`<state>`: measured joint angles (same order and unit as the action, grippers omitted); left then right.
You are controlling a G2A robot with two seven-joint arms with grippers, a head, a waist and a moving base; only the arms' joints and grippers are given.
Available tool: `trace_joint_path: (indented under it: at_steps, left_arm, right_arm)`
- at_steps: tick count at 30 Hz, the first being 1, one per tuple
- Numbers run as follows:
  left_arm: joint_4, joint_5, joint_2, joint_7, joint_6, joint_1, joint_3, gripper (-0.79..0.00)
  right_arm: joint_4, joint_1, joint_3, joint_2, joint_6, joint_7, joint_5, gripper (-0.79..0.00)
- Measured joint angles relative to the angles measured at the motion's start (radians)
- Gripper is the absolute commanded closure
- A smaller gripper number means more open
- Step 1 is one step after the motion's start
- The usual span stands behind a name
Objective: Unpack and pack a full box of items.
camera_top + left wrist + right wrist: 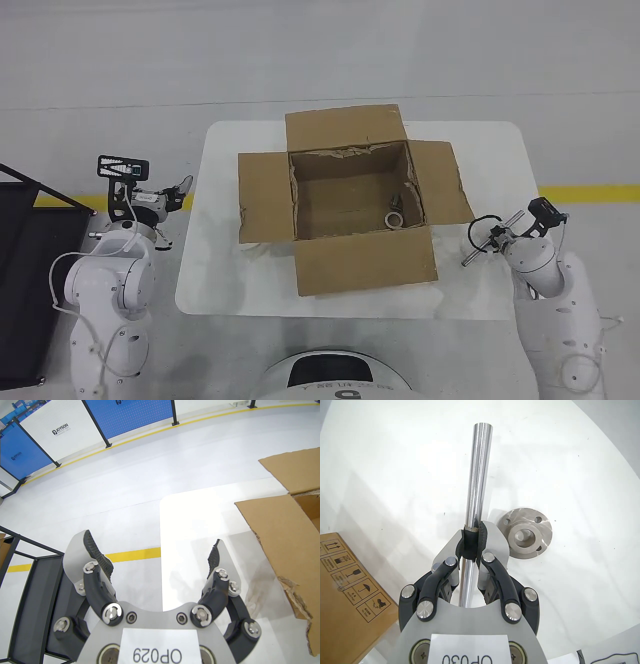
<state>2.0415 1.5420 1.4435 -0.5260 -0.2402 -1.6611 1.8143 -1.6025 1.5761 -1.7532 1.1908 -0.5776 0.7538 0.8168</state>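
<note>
Right end effector (470, 547) pinching steel rod (480, 475) over white tabletop (570, 475), metal flange (525, 536) lying near | left end effector (152, 540) spread, empty, at tabletop's left edge | cardboard box (350, 200) mid-tabletop, four flaps folded out, small ring (395, 218) inside by its right wall

Bright, even light, soft shadows (wrist-view edges bow).

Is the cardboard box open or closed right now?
Open: all four flaps of the cardboard box are folded outward, and a ring-shaped item lies inside.
</note>
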Motion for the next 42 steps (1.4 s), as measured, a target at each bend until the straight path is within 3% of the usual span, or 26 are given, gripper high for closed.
trace_joint_path:
  at_steps: [12, 22, 34, 42]
  left_arm:
    - [0.000, 0.000, 0.000, 0.000, 0.000, 0.000, 0.000, -0.785]
    - [0.000, 0.000, 0.000, 0.000, 0.000, 0.000, 0.000, -0.785]
    - [0.000, 0.000, 0.000, 0.000, 0.000, 0.000, 0.000, -0.785]
    - [0.000, 0.000, 0.000, 0.000, 0.000, 0.000, 0.000, -0.785]
  right_arm:
    - [0.023, 0.004, 0.000, -0.002, -0.008, 0.020, 0.011, 0.000]
    - [0.027, 0.002, 0.002, -0.004, -0.008, 0.032, 0.016, -0.246]
    - [-0.070, 0.081, -0.034, 0.001, -0.027, -0.021, -0.021, -0.289]
    - [-0.202, 0.196, -0.087, 0.012, 0.005, -0.127, -0.096, -0.289]
